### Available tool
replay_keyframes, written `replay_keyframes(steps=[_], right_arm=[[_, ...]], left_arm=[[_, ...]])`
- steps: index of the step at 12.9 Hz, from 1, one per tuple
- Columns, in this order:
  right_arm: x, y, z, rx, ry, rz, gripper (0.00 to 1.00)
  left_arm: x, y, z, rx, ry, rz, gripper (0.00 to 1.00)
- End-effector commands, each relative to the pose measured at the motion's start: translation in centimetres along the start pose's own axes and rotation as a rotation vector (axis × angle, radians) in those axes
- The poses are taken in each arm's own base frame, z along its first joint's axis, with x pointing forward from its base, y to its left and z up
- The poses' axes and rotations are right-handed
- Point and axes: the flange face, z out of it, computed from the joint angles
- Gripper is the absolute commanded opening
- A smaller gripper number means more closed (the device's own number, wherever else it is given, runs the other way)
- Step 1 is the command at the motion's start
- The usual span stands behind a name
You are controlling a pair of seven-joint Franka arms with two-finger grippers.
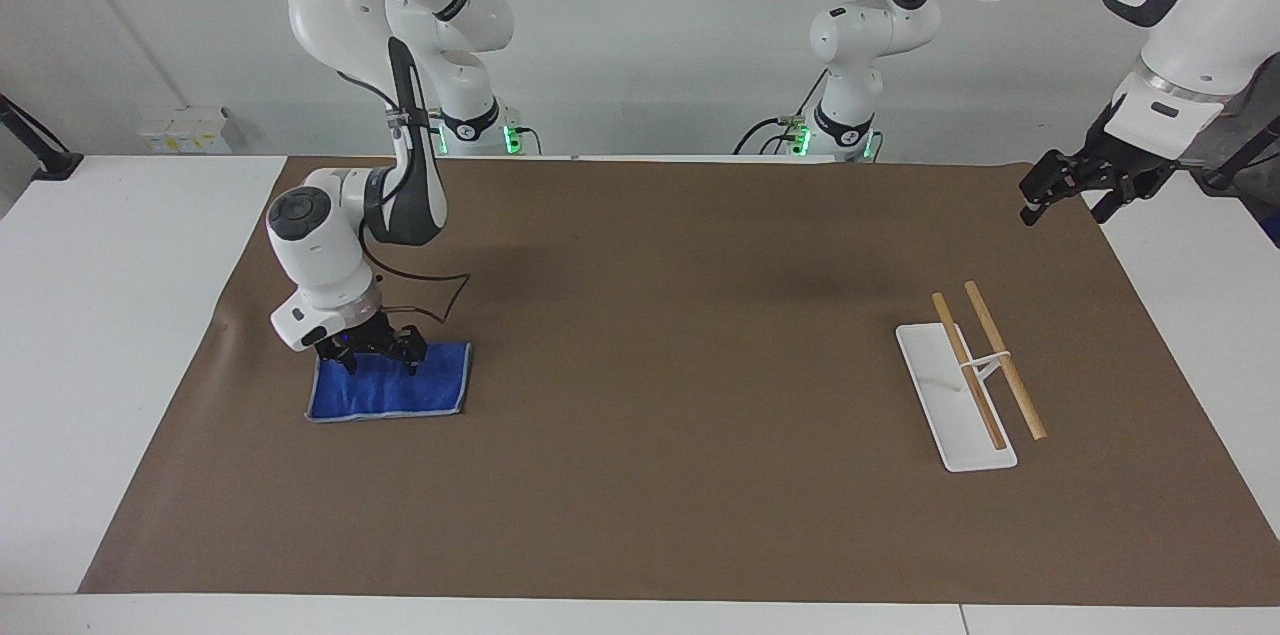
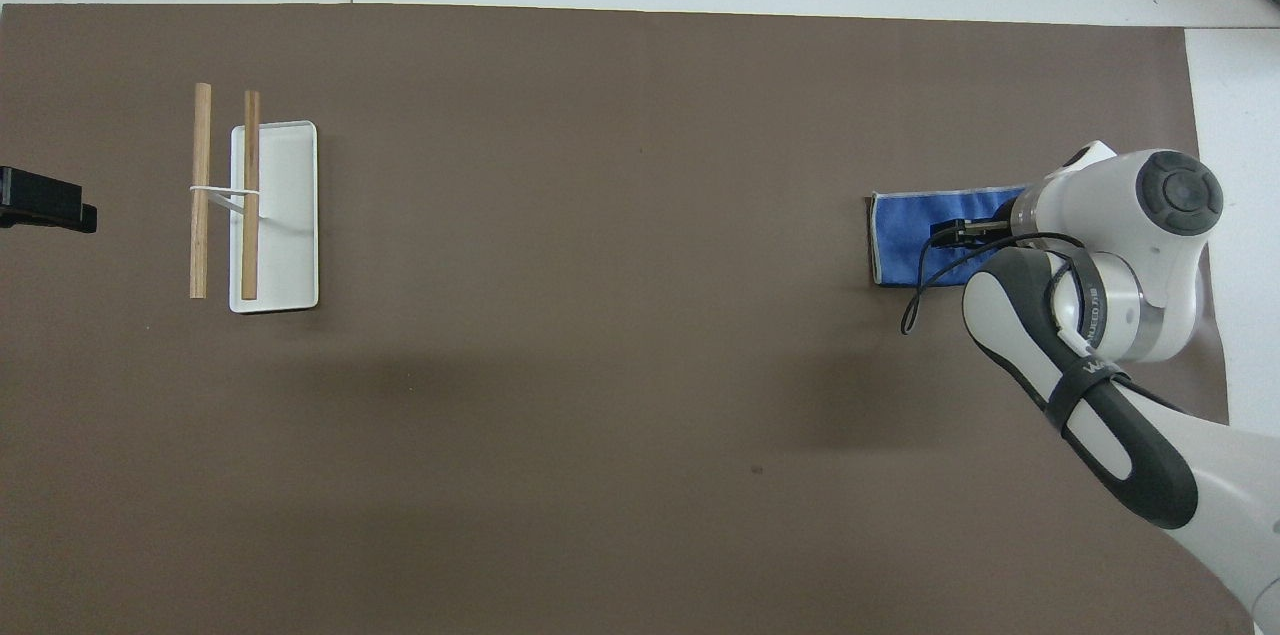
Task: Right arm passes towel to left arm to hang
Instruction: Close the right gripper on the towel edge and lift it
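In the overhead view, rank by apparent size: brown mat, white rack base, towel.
1. brown mat
2-3. white rack base and towel: unsure, since the right arm hides part of the towel.

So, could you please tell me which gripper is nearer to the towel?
Right. The right gripper is down at the towel, over its middle. The left gripper waits in the air at the left arm's end of the table.
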Motion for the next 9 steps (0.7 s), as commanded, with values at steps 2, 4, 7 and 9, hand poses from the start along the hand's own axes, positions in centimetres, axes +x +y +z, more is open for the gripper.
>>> replay_keyframes(steps=[2, 4, 7, 9], right_arm=[[-0.54, 0.06, 0.81, 0.017, 0.000, -0.017, 1.00], [-0.70, 0.14, 0.98, 0.018, -0.004, -0.017, 0.78], [-0.69, -0.40, 0.44, 0.018, -0.005, -0.021, 0.00], [-0.67, -0.76, 0.12, 0.021, -0.005, -0.014, 0.00]], left_arm=[[-0.90, -0.30, -0.18, 0.004, 0.001, -0.014, 1.00], [-0.90, -0.30, -0.18, 0.004, 0.001, -0.014, 1.00], [-0.90, -0.30, -0.18, 0.004, 0.001, -0.014, 1.00], [-0.90, -0.30, -0.18, 0.004, 0.001, -0.014, 1.00]])
